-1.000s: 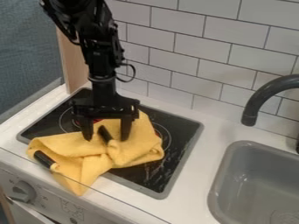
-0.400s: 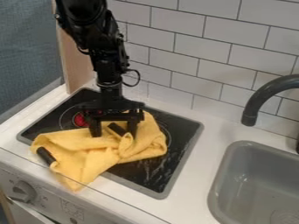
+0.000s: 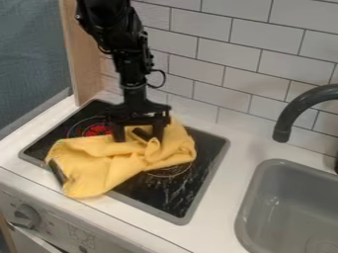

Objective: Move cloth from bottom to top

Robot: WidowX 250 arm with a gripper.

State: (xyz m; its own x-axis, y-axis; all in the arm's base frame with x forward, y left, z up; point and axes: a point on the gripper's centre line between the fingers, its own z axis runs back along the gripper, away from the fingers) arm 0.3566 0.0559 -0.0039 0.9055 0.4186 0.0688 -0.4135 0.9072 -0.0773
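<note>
Gripper spread low over yellow cloth on the stovetop.
From the left, a knob sits on the stove front; a dark piece lies at the left end of the yellow cloth, which is bunched across the stovetop and laps over its front edge onto the white counter. Behind the cloth a burner ring shows red. The black arm enters at the top edge, left of centre, leans down and rightward, then drops nearly upright through the wrist. Its gripper points down at the cloth's rear part, fingers wide apart, a dark bar between them. Farther right come the dark faucet and grey sink.
</note>
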